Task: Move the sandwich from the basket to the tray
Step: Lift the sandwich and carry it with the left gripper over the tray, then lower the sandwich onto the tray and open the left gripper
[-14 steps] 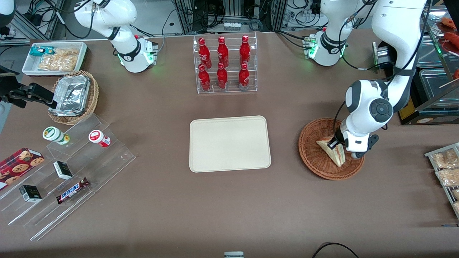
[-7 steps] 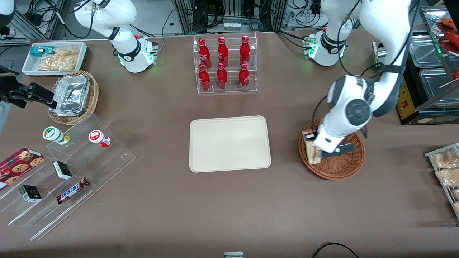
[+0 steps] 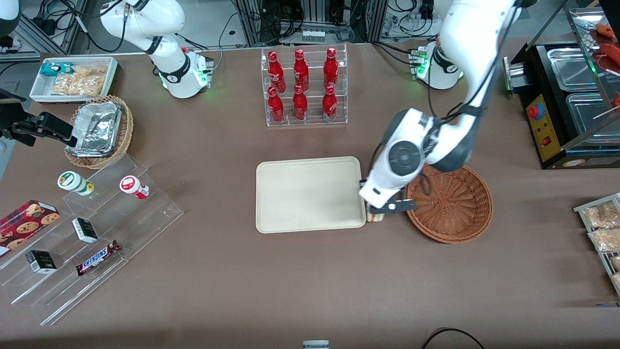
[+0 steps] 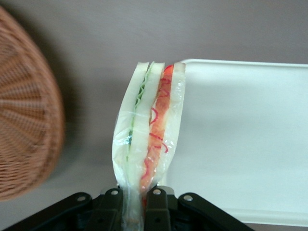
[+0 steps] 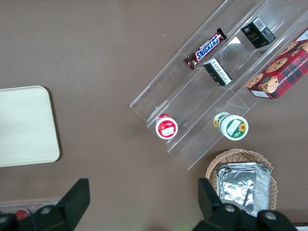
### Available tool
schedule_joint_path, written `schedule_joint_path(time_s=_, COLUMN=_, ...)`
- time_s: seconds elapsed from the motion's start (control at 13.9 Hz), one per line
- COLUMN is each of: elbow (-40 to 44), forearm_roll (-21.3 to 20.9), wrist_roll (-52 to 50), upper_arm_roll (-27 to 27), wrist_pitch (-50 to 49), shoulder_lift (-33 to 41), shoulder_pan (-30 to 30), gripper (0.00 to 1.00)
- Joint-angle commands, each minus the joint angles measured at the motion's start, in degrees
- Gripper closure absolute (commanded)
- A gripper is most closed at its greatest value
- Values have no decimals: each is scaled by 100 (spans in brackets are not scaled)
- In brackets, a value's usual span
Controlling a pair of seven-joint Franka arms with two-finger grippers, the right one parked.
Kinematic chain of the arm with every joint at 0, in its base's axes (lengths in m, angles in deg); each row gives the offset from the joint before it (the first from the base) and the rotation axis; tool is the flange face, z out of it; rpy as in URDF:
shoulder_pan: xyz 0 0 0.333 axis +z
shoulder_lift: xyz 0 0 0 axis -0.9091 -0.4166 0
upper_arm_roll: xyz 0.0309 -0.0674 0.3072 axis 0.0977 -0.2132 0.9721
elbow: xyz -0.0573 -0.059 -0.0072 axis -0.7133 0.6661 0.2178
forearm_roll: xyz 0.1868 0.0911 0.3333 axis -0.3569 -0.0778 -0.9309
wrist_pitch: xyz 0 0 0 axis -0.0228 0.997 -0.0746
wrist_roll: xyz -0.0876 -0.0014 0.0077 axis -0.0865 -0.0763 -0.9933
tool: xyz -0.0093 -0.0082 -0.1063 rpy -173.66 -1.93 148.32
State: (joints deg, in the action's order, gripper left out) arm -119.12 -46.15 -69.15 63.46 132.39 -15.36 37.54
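Note:
My left arm's gripper [image 3: 377,213] is shut on the sandwich [image 4: 149,127], a plastic-wrapped wedge of white bread with red and green filling. It hangs over the gap between the basket [image 3: 448,237] and the tray [image 3: 310,194], at the tray's edge nearest the basket. In the front view only a sliver of the sandwich [image 3: 374,217] shows under the wrist. The reddish-brown wicker basket [image 4: 24,120] holds nothing. Nothing lies on the cream tray [image 4: 240,144]. The black fingers [image 4: 156,211] pinch the sandwich's narrow end.
A clear rack of red bottles [image 3: 303,87] stands farther from the front camera than the tray. Toward the parked arm's end are a clear stepped shelf with snacks [image 3: 97,228], a tan basket with foil containers [image 3: 99,131] and a white bin [image 3: 72,77]. Bagged snacks [image 3: 600,228] lie toward the working arm's end.
The gripper has lifted the sandwich out of the basket and carried it toward the tray, to the tray's edge. The basket is left with nothing in it.

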Motion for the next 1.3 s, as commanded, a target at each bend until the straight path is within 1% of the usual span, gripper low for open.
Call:
schedule_joint_path(time_s=0.0, elbow=694, forearm_roll=5, wrist_roll=-457, upper_arm_roll=64, wrist_pitch=-165, shoulder_lift=-429, shoulder_pan=-352, gripper=97)
schedule_joint_path(time_s=0.14, elbow=967, forearm_roll=13, wrist_roll=-757, upper_arm_roll=64, wrist_pitch=-156, shoulder_lift=-649, shoulder_pan=-607, gripper=97)
schedule_joint_path(time_s=0.29, elbow=1020, forearm_roll=22, wrist_roll=-1012, upper_arm_roll=46, wrist_pitch=-121, shoulder_lift=-737, shoulder_pan=-871, gripper=97)
schedule_joint_path(time_s=0.65, elbow=1863, forearm_roll=5, wrist_roll=-1741, upper_arm_roll=11, wrist_pitch=-95, shoulder_lift=-1449, shoulder_pan=-1363, gripper=97)
schedule_joint_path(time_s=0.79, elbow=1926, forearm_roll=13, wrist_roll=-1882, upper_arm_roll=11, wrist_pitch=53, shoulder_lift=-1589, shoulder_pan=-1452, gripper=96)
schedule_joint_path(time_s=0.94, elbow=1917, forearm_roll=13, wrist_roll=-1953, upper_arm_roll=2, wrist_pitch=300, shoulder_lift=-1704, shoulder_pan=-1566, gripper=92)
schedule_joint_path(time_s=1.01, elbow=1917, forearm_roll=13, wrist_roll=-2032, upper_arm_roll=2, wrist_pitch=327, shoulder_lift=-1739, shoulder_pan=-1584, gripper=82)
schedule_joint_path(time_s=1.08, elbow=1917, forearm_roll=13, wrist_roll=-2076, upper_arm_roll=11, wrist_pitch=327, shoulder_lift=-1740, shoulder_pan=-1593, gripper=40)
schedule_joint_path(time_s=1.15, elbow=1900, forearm_roll=-4, wrist_roll=-2076, upper_arm_roll=11, wrist_pitch=327, shoulder_lift=-1705, shoulder_pan=-1610, gripper=0)
schedule_joint_path(time_s=1.23, elbow=1900, forearm_roll=-39, wrist_roll=-2015, upper_arm_roll=11, wrist_pitch=318, shoulder_lift=-1661, shoulder_pan=-1610, gripper=0)
